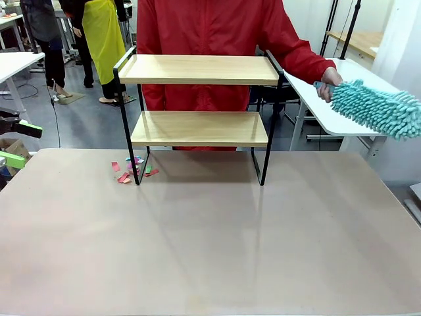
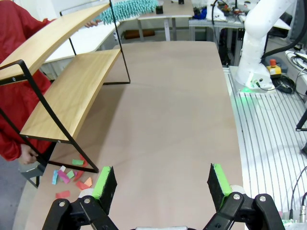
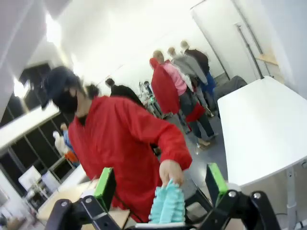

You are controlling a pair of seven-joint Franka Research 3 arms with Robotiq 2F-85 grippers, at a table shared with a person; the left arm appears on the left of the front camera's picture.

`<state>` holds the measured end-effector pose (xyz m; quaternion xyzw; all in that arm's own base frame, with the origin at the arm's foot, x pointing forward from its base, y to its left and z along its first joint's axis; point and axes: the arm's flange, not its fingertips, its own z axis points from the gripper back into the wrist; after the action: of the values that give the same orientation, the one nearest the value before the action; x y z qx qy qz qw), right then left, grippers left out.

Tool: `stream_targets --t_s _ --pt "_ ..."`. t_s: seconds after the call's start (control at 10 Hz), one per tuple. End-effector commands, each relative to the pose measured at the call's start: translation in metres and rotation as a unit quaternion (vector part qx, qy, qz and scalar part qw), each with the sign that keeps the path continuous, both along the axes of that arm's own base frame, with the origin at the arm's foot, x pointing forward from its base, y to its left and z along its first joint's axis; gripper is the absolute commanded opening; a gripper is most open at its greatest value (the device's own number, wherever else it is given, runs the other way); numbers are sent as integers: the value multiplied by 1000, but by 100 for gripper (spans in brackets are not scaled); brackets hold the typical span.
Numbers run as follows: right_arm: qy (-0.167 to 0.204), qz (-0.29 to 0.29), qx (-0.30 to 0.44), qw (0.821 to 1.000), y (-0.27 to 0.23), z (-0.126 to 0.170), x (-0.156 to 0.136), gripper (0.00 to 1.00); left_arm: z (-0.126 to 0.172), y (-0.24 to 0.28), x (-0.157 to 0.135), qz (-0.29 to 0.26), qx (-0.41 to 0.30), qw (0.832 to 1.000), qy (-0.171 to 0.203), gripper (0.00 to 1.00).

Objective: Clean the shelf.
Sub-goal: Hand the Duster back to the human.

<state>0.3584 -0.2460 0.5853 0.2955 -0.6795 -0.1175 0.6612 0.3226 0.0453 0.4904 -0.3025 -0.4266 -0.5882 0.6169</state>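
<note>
Both pincers (image 2: 160, 184) (image 3: 160, 184) gape empty; person's hand (image 1: 328, 84) holds teal duster (image 1: 378, 108) beside shelf (image 1: 197, 69).

Paper scraps (image 1: 131, 170), pink, red, green, blue: scattered on beige table (image 1: 210, 250). Teal duster (image 1: 378, 108): above white side table (image 1: 329, 99), beyond beige table.

A large beige counter (image 1: 210, 243) is filling the foreground of a bright workroom, with white side tables (image 1: 342, 99) standing beyond it on a grey floor (image 1: 85, 118). Overhead light is glaring off white walls (image 3: 144, 33), and a group of mannequins (image 3: 182, 76) is standing by a door (image 3: 230, 38) at the far end.
</note>
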Motion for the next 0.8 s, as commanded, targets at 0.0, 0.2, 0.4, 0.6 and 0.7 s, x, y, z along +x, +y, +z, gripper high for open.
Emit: stream_targets --t_s 0.0,0.2,0.4,0.6,0.7 --pt "-20 -27 80 996 -42 10 11 100 1 -1 1 0 -14 1000 -8 100" --pt "-24 -49 119 991 -74 15 10 100 1 -1 1 0 -14 1000 -8 100" --pt "-8 -57 130 990 -80 7 16 100 1 -1 1 0 -14 1000 -8 100" --pt "-13 -56 108 992 -79 11 3 100 1 -1 1 0 -14 1000 -8 100" --pt "-13 -56 108 992 -79 11 3 100 1 -1 1 0 -14 1000 -8 100"
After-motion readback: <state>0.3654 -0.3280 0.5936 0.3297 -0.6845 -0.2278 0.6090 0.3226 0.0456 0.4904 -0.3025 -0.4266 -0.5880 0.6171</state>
